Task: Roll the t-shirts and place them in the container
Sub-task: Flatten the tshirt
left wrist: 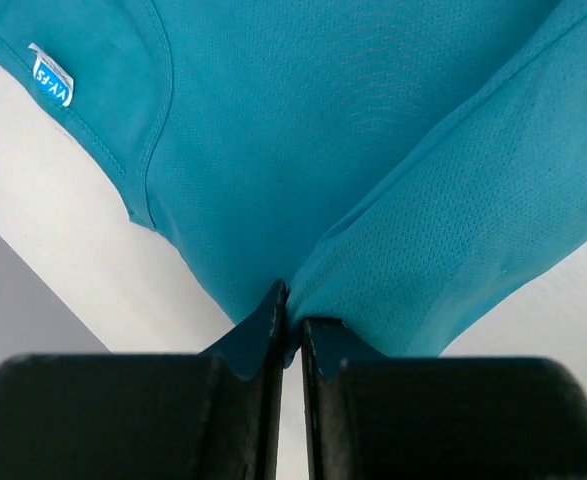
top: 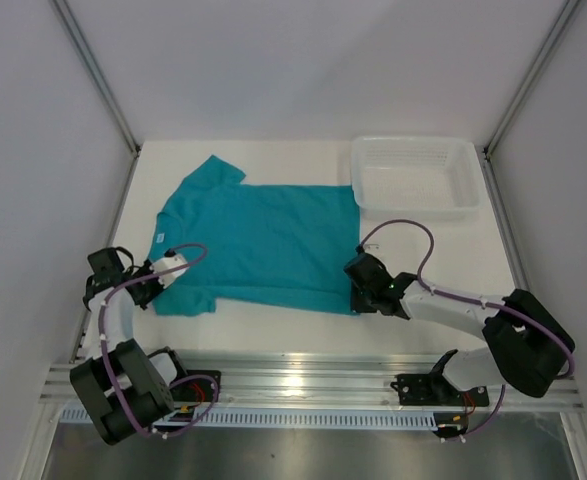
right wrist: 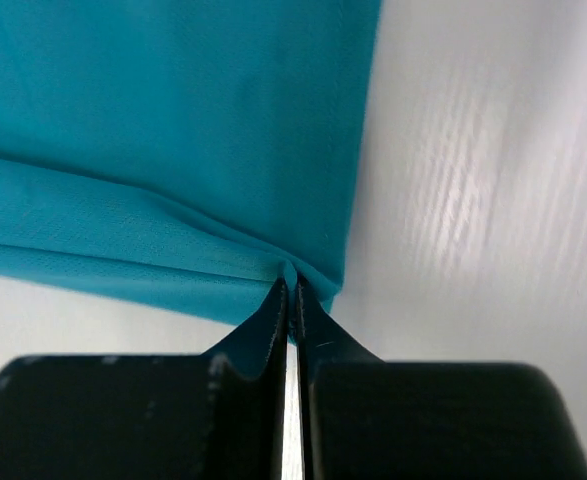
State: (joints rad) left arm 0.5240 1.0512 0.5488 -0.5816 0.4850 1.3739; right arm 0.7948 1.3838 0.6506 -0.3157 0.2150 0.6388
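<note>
The teal t-shirt (top: pixel 263 240) lies spread on the white table, collar to the left, with its white neck label (left wrist: pixel 51 78) showing. Its near edge is folded over in a band. My left gripper (top: pixel 161 287) sits at the shirt's near-left corner. In the left wrist view its jaws (left wrist: pixel 293 305) stand a thin slit apart with a fold of the t-shirt (left wrist: pixel 323 130) between the tips. My right gripper (top: pixel 359 288) is at the near-right hem corner. The right wrist view shows that gripper (right wrist: pixel 290 285) shut on a pinch of the t-shirt (right wrist: pixel 173 120).
A white plastic basket (top: pixel 413 207) stands at the back right, just past the shirt's far-right corner. Grey walls with metal posts close in the table on the left, right and back. A metal rail runs along the near edge.
</note>
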